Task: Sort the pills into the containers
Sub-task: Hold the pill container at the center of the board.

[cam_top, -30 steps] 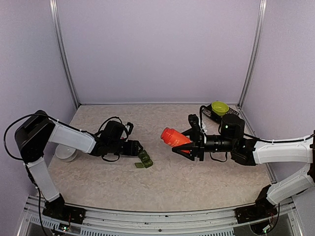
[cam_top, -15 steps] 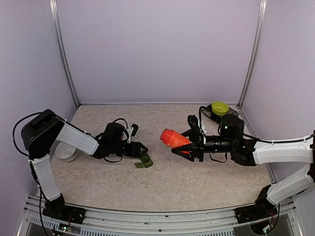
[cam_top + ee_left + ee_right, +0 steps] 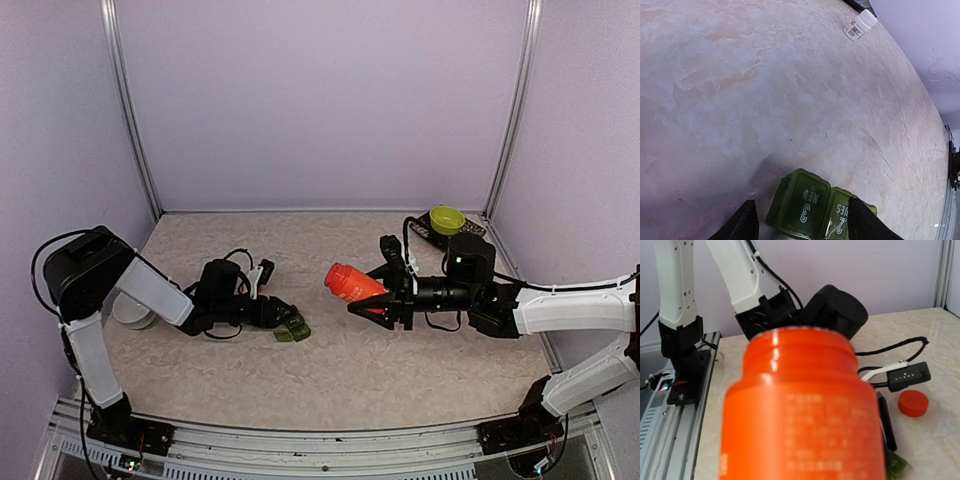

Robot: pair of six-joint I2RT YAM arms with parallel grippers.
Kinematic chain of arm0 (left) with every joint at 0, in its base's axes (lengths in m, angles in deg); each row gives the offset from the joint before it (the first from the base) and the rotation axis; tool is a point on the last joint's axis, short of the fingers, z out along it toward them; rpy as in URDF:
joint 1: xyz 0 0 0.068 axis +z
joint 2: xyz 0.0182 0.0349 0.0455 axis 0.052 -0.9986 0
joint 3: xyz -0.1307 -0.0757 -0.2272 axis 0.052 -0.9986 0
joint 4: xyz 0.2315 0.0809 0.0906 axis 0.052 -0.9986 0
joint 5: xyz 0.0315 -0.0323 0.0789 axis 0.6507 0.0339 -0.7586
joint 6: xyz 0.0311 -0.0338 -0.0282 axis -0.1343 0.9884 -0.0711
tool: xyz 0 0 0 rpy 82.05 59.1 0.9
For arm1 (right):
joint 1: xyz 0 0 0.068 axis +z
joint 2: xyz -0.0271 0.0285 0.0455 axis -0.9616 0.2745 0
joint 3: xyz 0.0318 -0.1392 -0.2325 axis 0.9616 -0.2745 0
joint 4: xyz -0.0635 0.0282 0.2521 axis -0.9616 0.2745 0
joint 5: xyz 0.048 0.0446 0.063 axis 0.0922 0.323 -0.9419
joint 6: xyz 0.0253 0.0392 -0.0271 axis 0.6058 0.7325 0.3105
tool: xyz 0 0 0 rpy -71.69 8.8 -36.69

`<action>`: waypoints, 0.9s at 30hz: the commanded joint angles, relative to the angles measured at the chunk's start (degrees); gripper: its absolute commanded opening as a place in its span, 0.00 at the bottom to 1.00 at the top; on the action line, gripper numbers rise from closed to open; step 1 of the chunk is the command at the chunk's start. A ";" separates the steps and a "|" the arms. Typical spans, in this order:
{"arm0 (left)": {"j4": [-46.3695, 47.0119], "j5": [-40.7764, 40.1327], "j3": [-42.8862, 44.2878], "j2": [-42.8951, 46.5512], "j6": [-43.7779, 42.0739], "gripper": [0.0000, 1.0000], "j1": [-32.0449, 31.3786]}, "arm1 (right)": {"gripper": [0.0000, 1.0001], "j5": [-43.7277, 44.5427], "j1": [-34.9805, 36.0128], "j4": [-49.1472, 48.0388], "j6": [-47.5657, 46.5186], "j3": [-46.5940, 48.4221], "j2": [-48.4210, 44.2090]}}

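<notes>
Two left fingers [image 3: 746, 225] low over the pale marbled tabletop [image 3: 765, 90], standing part open with the pill box [image 3: 802, 207] between them. Thin dark gap at one finger, the other overlapping the box's edge; cannot tell whether gripped or merely straddled. Dark green, slightly see-through plastic. Square lids with rounded corners, joined side by side in a strip, each lid in view bearing a pale mark: one a 3 with WED, the next a 2 with its letters partly hidden. Only two lids in the left wrist view. Seen from above, lying on the tabletop left of its middle, toward the near edge, right at the tip of the left arm.

Right fingers [image 3: 378, 312] clamped around the base of an orange bottle [image 3: 350, 281], held on its side off the tabletop, uncapped neck pointing left toward the box but well apart from it. Blurred print on its side in the right wrist view.

Red cap [image 3: 913, 403] loose on the tabletop. Farther out, small white labelled bottle [image 3: 860, 25] near the tabletop's edge, yellow-green bowl [image 3: 446, 218] at the far right corner.
</notes>
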 commanded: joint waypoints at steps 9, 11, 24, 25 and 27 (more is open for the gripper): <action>7.93 0.93 -2.19 -2.90 0.92 0.56 0.99 | 0.02 -0.01 0.91 0.44 -0.30 0.91 0.62; 9.39 1.52 -2.50 -2.44 1.09 0.57 1.26 | 0.02 -0.06 0.85 0.56 -0.30 0.95 0.71; 9.06 3.36 -0.56 -5.61 0.34 0.56 1.82 | 0.02 0.59 0.92 2.16 -1.38 1.48 0.79; 9.07 3.28 -0.52 -5.87 0.39 0.55 1.83 | 0.02 0.68 0.90 2.13 -1.42 1.45 0.84; 9.16 3.25 -0.38 -6.40 0.45 0.52 1.84 | 0.02 0.53 0.89 2.12 -1.33 1.58 1.11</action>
